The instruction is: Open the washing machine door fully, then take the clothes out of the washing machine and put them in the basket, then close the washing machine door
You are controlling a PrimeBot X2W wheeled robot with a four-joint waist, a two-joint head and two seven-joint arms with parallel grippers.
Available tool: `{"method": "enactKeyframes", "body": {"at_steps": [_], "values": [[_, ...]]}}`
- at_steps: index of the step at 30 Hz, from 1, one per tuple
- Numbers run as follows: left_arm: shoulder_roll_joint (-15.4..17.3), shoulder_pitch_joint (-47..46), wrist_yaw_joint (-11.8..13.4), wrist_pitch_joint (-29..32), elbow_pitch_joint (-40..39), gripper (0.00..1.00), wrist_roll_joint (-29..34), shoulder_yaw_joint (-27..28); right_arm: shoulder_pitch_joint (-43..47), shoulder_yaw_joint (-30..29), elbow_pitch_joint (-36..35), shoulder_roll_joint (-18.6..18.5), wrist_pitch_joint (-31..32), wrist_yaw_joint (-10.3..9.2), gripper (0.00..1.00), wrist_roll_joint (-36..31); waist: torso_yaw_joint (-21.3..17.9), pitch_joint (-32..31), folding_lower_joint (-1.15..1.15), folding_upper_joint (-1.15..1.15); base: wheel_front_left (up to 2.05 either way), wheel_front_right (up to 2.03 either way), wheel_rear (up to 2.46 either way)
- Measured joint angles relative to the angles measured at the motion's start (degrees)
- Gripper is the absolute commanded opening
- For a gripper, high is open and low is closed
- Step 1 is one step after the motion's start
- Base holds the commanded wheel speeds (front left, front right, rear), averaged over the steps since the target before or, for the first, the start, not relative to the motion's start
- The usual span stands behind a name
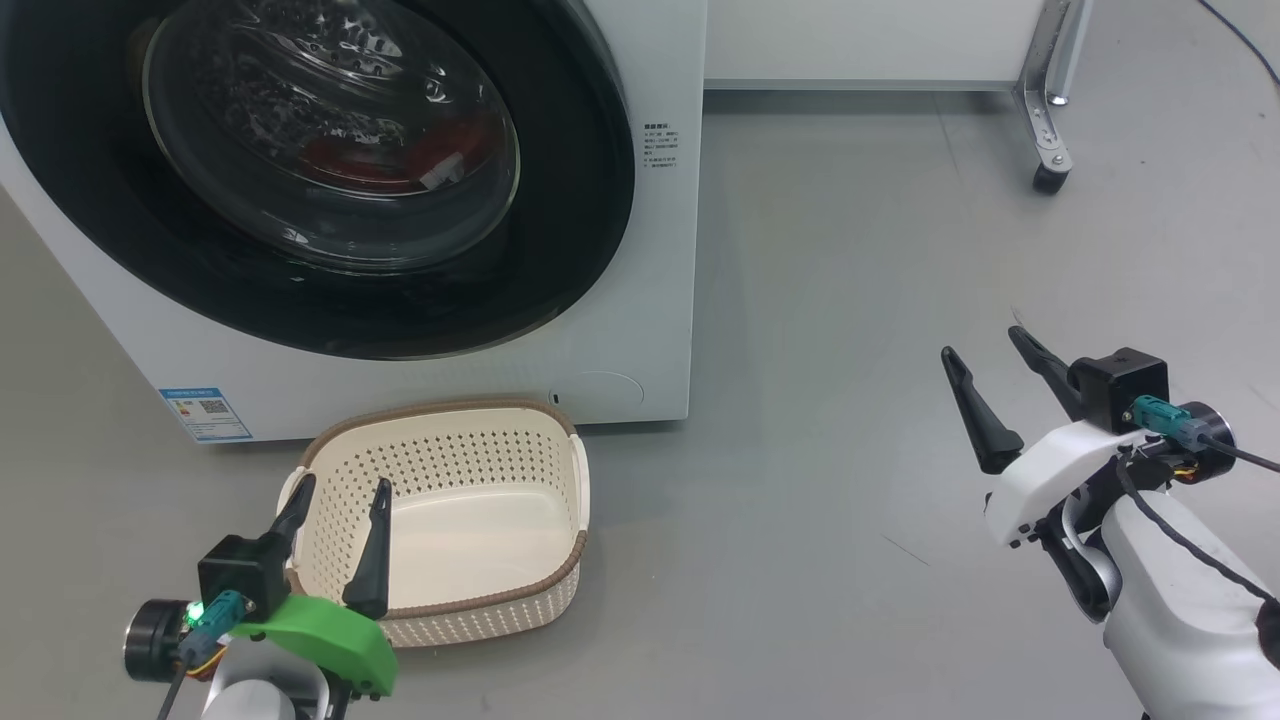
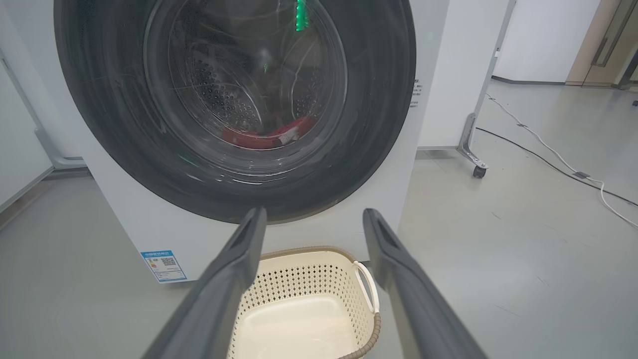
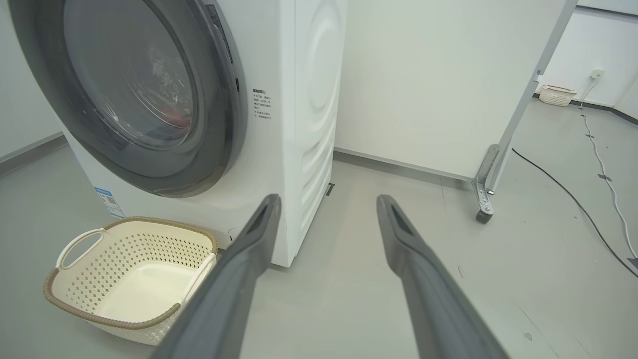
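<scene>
A lab or test room, not a home, is shown. A white washing machine [image 3: 309,99] is stood alone on a smooth, bare grey floor [image 1: 850,300]. Beside it, a plain white partition panel [image 3: 423,85] is carried on a slanted metal leg [image 3: 518,109] fitted with a small caster wheel [image 3: 481,216]. A black cable [image 3: 573,202] and a white cable [image 3: 604,175] are laid loose across the floor. The white one is led towards what may be a wall socket [image 3: 595,74], too small to be made out surely. A small pale basket [image 3: 557,94] is placed against the far white wall. A wood-toned door [image 2: 588,50] is seen at the room's far end.
</scene>
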Motion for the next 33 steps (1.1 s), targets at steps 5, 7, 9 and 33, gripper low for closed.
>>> {"method": "enactKeyframes", "body": {"at_steps": [5, 7, 9, 33], "values": [[-0.55, -0.01, 0.97, 0.0, 0.08, 1.0, -0.05, 1.89, 0.0, -2.08, 0.41, 0.4, 0.0, -0.55, 1.0, 1.83, -0.06, 0.03, 0.0, 0.0, 0.0, 0.0, 0.0], [-0.68, -0.01, 1.48, 0.0, 0.05, 1.0, -0.09, 2.69, 0.01, -3.22, 0.57, 0.6, 0.0, -0.56, 1.0, 2.57, -0.08, 0.05, 0.0, 0.0, 0.0, 0.0, 0.0], [-0.87, -0.01, 1.49, 0.0, 0.04, 1.0, -0.09, 3.45, 0.01, -3.75, 0.68, 0.67, -0.01, -0.63, 1.0, 2.89, -0.09, 0.08, 0.0, 0.0, 0.0, 0.0, 0.0], [-1.53, -0.01, 1.92, 0.0, -1.83, 1.0, 1.31, 5.81, 0.01, -8.25, -0.83, 2.25, -0.01, -0.78, 1.0, 3.65, 0.33, 0.45, 0.0, 0.0, 0.0, 0.0, 0.0]]}}
